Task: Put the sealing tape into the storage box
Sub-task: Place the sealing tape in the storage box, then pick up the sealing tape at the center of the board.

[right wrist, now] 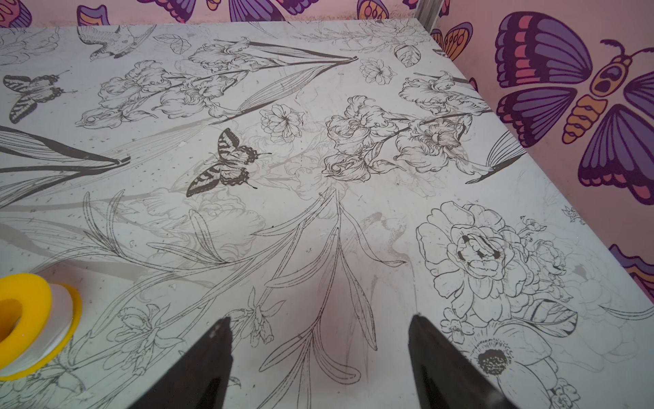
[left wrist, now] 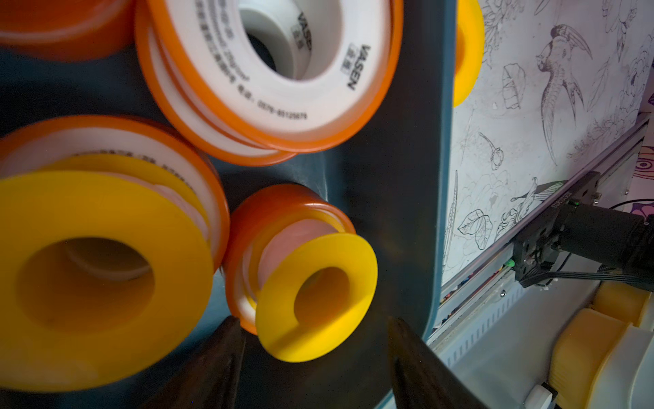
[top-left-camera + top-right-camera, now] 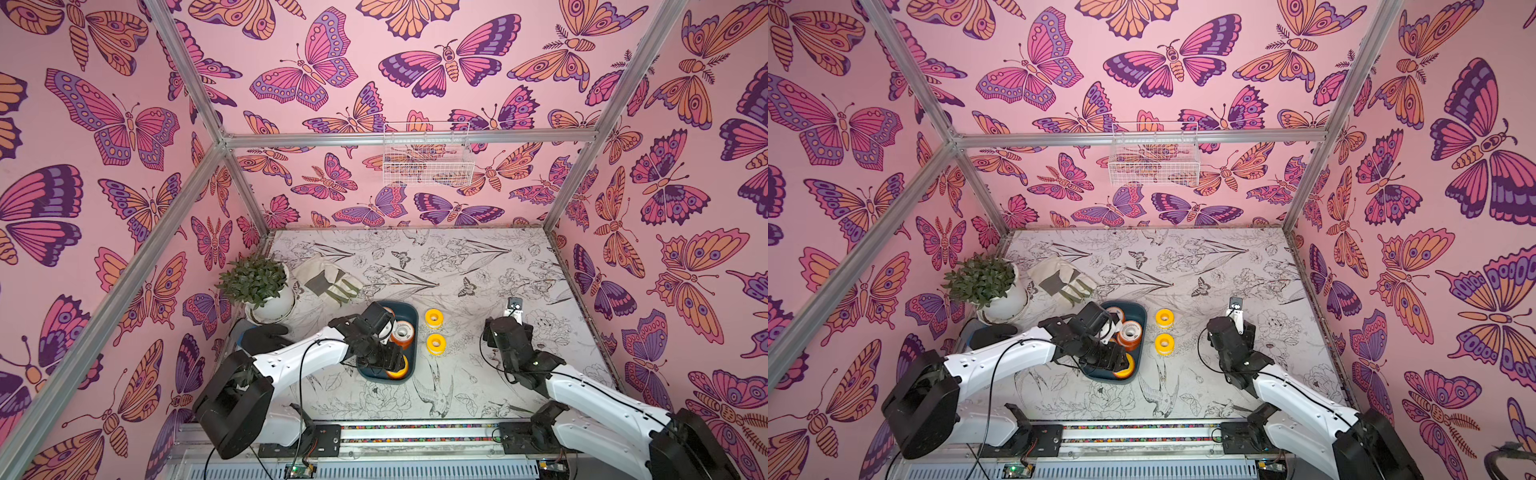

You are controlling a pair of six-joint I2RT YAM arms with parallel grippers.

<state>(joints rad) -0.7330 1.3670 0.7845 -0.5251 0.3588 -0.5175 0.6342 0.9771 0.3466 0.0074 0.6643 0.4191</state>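
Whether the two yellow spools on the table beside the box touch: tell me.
Apart. Both top views show a strip of table between the farther yellow spool and the nearer yellow spool.

A robotics lab booth: aluminium frame [image 3: 311, 140], butterfly-print walls [image 3: 332, 187], two robot arms [image 3: 299, 359] mounted on a base rail [image 3: 415, 433].

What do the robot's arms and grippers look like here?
The left arm and right arm have glossy white shells with black joint housings; thin black cables loop alongside. The left gripper and right gripper are black, with dark tapered fingers.
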